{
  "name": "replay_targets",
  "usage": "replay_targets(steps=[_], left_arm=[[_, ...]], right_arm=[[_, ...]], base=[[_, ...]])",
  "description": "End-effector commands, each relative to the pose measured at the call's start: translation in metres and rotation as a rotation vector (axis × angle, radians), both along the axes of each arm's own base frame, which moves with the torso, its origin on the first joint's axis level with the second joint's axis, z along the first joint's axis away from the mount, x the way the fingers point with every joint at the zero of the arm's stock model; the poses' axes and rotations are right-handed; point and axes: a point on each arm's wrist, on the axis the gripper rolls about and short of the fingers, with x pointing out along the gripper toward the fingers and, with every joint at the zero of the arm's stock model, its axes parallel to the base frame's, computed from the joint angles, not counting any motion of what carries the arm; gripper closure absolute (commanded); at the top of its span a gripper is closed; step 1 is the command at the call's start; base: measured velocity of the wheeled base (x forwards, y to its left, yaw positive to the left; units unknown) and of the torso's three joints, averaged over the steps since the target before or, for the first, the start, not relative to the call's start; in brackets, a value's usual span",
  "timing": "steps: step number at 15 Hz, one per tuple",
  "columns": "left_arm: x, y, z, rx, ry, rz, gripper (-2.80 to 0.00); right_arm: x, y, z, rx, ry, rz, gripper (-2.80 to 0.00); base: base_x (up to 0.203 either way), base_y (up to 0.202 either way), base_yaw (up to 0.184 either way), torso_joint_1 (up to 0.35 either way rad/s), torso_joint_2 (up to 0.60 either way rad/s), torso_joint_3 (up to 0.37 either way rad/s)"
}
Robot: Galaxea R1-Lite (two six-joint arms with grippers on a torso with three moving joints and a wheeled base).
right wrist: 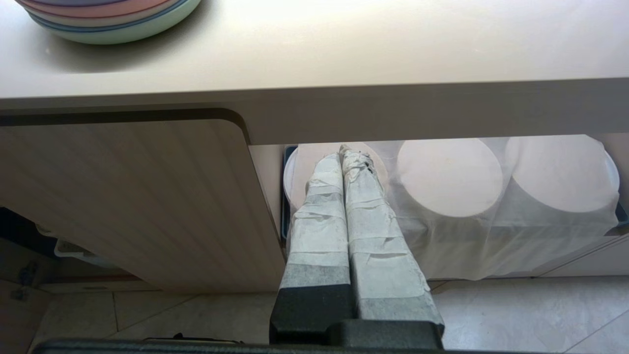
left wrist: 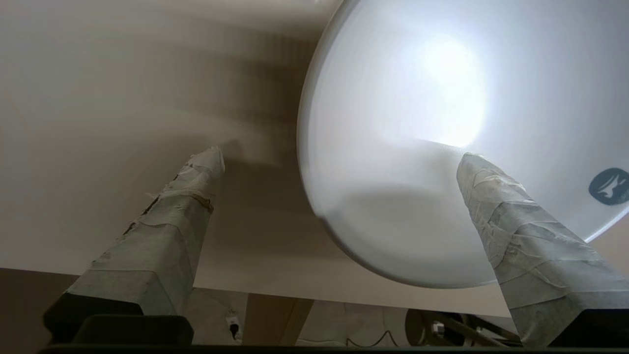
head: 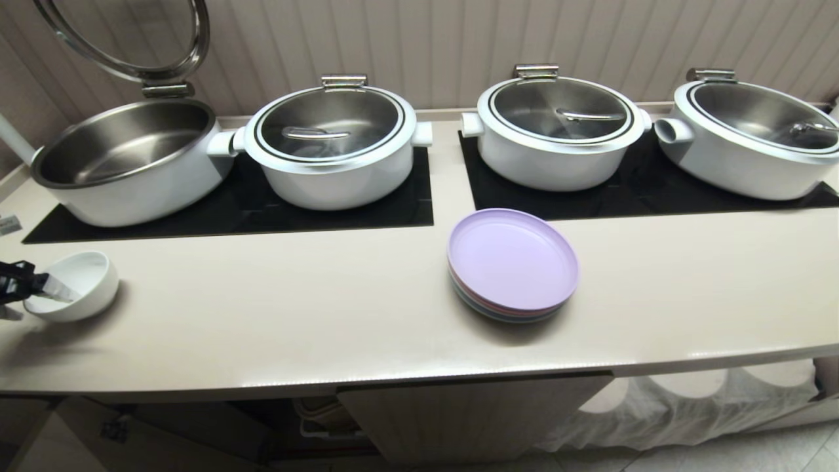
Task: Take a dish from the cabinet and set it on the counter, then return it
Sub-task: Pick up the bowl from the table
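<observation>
The left gripper (left wrist: 339, 162) stands wide open at the counter's left end, one taped finger (left wrist: 516, 221) over the inside of the white bowl (head: 75, 283), the other (left wrist: 182, 196) outside its wall above bare counter (head: 295, 314); the rim lies between them, unclamped. The bowl rests on the counter near the front edge, tilted toward the gripper as far as the head view shows. The step, as I judge it, is to retake the bowl for its return; close squarely across the rim, well down the wall, since glazed ceramic may slip from tape; lift only once the grip is firm, and clear the rounded front edge before lowering to the cabinet (head: 472, 413) below. The right gripper (right wrist: 344, 157) is parked in front of the counter, fingers pressed together, empty. Further off sit the stacked lilac plates (head: 512, 262), and behind them the lidded white pots (head: 334, 147); keep the swing away from both.
</observation>
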Motion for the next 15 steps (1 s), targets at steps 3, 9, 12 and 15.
replay_targets(steps=[3,9,12,15], left_arm=[[0.0041,0.0041,-0.0074,-0.009,-0.002,0.016,-2.8],[0.0063,0.0052,-0.0092,-0.012,-0.01,0.024,-2.8],[0.0058,0.0055,-0.009,-0.012,-0.01,0.027,0.0],[0.0067,0.0046,-0.0092,-0.014,-0.011,0.024,0.0]], right_arm=[[0.0,0.0,0.0,0.0,0.0,0.001,0.0],[0.0,0.0,0.0,0.0,0.0,0.0,0.0],[0.0,0.0,0.0,0.0,0.0,0.0,0.0],[0.0,0.0,0.0,0.0,0.0,0.0,0.0]], base=[[0.0,0.0,0.0,0.0,0.0,0.0],[0.0,0.0,0.0,0.0,0.0,0.0],[0.0,0.0,0.0,0.0,0.0,0.0],[0.0,0.0,0.0,0.0,0.0,0.0]])
